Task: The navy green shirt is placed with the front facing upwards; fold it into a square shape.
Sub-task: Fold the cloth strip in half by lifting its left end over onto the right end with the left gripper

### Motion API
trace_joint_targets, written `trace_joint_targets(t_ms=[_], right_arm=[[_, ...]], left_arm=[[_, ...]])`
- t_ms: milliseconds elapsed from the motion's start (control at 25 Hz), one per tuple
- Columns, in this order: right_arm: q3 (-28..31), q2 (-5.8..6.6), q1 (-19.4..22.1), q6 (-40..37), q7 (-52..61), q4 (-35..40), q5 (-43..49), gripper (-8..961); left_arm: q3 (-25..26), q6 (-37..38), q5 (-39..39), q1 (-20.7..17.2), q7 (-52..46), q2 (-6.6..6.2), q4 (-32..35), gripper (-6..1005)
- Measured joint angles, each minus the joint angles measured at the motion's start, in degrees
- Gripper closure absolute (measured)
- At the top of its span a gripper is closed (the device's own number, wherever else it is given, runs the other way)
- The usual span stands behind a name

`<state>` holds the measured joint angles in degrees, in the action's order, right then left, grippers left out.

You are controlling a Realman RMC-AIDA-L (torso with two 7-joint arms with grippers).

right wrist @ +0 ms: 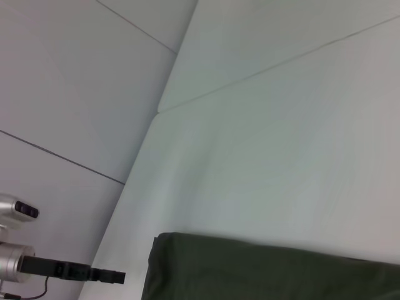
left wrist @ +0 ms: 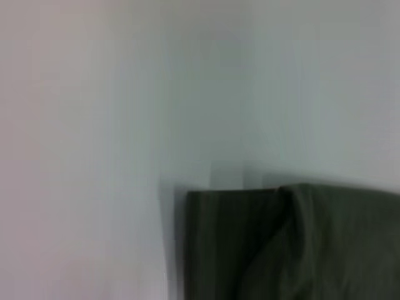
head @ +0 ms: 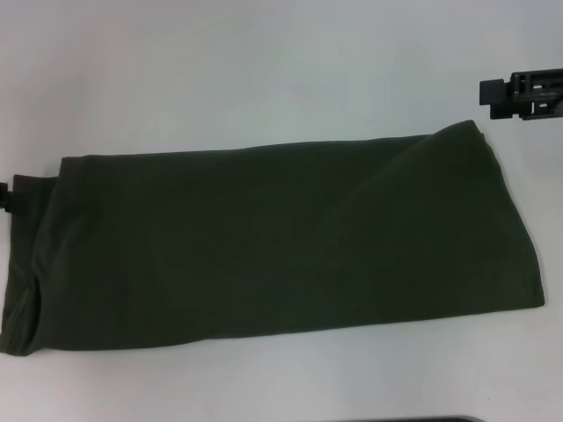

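The shirt sits nearest the robot, spread over the white table as a long dark-green band. It's already folded lengthwise, so no print or collar shows, just plain fabric. Its long axis runs left to right across the head view, tilted a bit, with the right end sitting farther back than the left. There's a doubled-over edge at the left end and a soft crease running diagonally through the right half.

That axis is what the next move hangs on, I'd say. To get a square, one short end has to come over toward the other, so each arm is looking at its own end of the band.

The left gripper is only a dark sliver at the frame edge, right against the shirt's left end, about level with the far corner. Can't tell whether its fingers are apart or closed. Its wrist cam shows that corner of the shirt close up, lying flat on the table.

Farther back, the right gripper pokes in from the right edge, just beyond the shirt's far right corner and not touching the cloth. Can't tell its finger state either. So the left one is nearer to fabric, I reckon.
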<state>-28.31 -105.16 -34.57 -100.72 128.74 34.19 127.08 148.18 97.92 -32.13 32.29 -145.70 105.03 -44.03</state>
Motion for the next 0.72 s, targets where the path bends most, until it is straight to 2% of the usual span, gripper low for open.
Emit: trace_joint_targets(t_ms=[200,280,720], right_arm=[[0.0,0.03,0.3,0.0,-0.1,0.0,0.0,196],[0.0,0.04,0.4,0.0,-0.1,0.0,0.0,196],[0.0,0.05,0.7,-0.1,0.2,0.0,0.0,198]], left_arm=[[-1.4,-0.3,1.1,0.1,2.3,0.36,0.0,176],[-2.4,-1.3,1.3,0.1,2.4,0.88,-0.2,176],[-2.7,-3.3,3.2,0.0,2.6,1.64,-0.1,176]])
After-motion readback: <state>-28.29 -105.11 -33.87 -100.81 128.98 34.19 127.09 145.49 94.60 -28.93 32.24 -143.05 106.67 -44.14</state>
